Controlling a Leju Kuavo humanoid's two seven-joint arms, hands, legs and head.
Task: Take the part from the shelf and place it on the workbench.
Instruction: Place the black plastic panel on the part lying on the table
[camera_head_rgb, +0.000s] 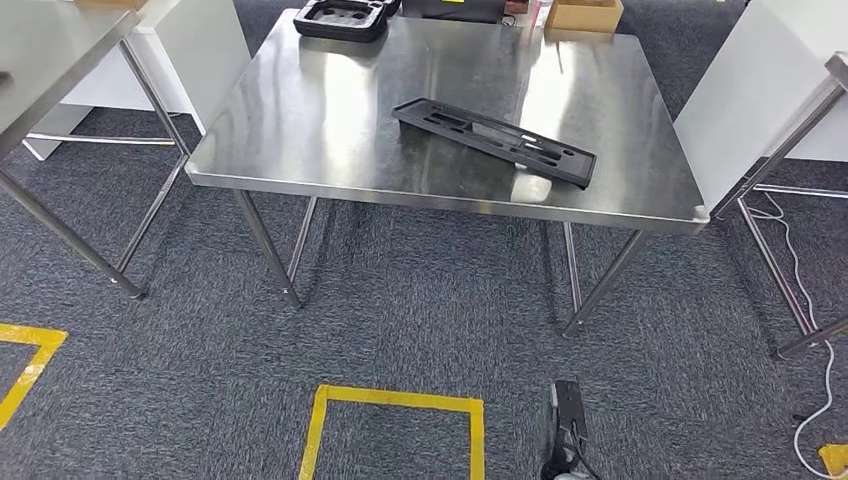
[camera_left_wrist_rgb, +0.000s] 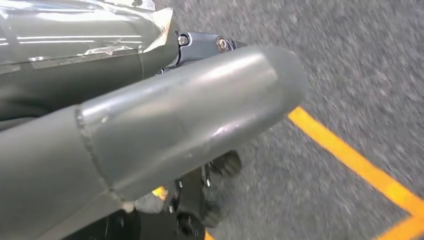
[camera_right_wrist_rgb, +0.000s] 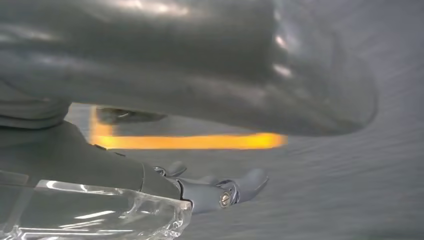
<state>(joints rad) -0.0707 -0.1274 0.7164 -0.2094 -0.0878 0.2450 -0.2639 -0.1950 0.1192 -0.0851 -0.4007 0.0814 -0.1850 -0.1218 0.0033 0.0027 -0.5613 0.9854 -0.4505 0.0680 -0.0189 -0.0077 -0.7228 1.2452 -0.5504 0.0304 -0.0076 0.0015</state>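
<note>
While both arms hang beside the body, the black part is seen lying flat on the steel surface, set at a slant towards its right front area and touched by nothing. A black moulded tray is placed at the far left edge of the same surface, and a cardboard box stands at the far right edge, well apart from the part. Yellow floor tape is laid on the grey carpet in front of the surface, and a white cable is trailed along the floor at the right.

The left hand is viewed over the carpet near a yellow line; its thick grey thumb is stretched out, nothing is held, and whether the darker fingers are curled cannot be told. The right hand is likewise seen above the carpet with a blurred yellow line behind it; no object is grasped, the fingers are extended, and their full state cannot be told.
</note>
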